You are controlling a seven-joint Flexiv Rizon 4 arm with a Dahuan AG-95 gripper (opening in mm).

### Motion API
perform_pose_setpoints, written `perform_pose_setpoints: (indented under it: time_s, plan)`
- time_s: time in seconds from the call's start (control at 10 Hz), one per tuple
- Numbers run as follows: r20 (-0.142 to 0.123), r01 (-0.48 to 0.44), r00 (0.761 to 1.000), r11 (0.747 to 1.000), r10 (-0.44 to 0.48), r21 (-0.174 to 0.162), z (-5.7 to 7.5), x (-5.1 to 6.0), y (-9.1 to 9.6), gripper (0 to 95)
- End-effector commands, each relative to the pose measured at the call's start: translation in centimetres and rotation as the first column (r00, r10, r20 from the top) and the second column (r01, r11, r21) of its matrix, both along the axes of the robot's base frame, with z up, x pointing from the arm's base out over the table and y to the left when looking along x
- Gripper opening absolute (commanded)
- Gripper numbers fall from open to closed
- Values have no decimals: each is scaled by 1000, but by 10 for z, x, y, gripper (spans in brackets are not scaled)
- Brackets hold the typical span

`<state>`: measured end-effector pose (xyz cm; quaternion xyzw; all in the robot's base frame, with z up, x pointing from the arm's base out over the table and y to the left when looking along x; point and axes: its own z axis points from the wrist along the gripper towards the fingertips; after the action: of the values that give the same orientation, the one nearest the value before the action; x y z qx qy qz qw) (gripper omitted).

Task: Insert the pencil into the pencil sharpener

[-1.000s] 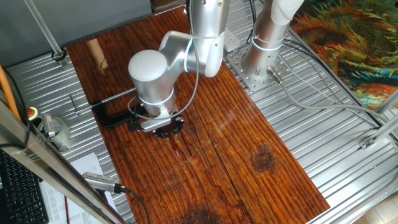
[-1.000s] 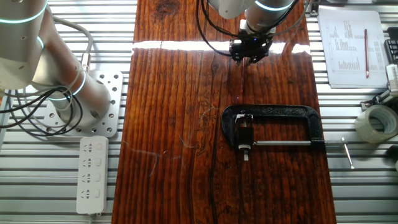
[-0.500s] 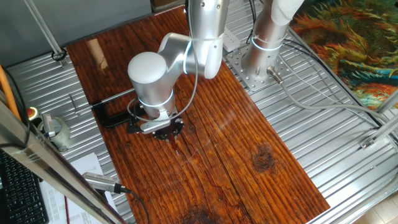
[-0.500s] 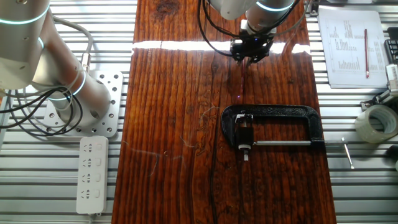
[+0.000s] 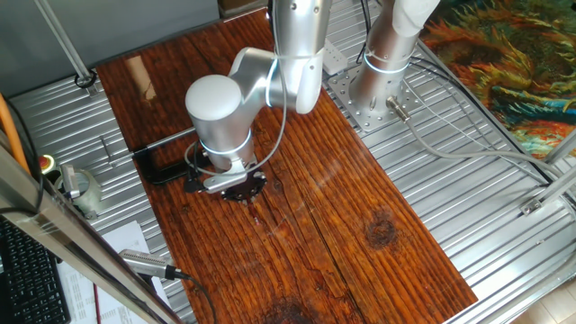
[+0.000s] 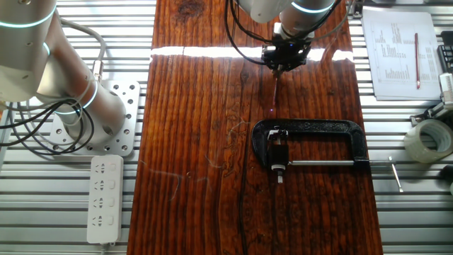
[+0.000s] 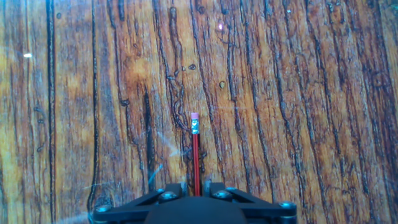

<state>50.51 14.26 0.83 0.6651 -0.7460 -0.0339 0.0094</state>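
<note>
My gripper (image 6: 285, 57) hangs low over the dark wooden board (image 6: 198, 177), shut on the pencil (image 6: 274, 91). This thin red stick reaches from the fingers toward the black C-clamp (image 6: 318, 129). In the hand view the pencil (image 7: 196, 155) runs straight out between the fingers (image 7: 169, 194), and its pink eraser tip is over bare wood. A small dark block, the pencil sharpener (image 6: 277, 151), sits pinched in the clamp's mouth, a short way beyond the pencil's tip. In one fixed view the gripper (image 5: 243, 189) and pencil (image 5: 256, 212) show, with the clamp (image 5: 162, 167) half hidden behind the arm.
A pale reflection shows at the board's far corner. The clamp's silver rod (image 6: 322, 164) points right. A second arm's base (image 6: 99, 113) and a power strip (image 6: 105, 198) sit to the left. A sheet of paper (image 6: 396, 53) and a tape roll (image 6: 428, 138) lie to the right.
My gripper has stayed in place, still holding the pencil. Nothing else has moved either.
</note>
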Motion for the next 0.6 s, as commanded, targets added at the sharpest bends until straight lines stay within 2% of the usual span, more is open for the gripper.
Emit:
perform_pose_setpoints:
  time_s: [0.1,0.4,0.6]
  plan:
    - [1,2,1000,1000,-2,1,0,0,0,0]
    - [6,4,1000,1000,-4,1,1,0,0,0]
    - [9,-9,1000,1000,9,-16,11,1,0,0]
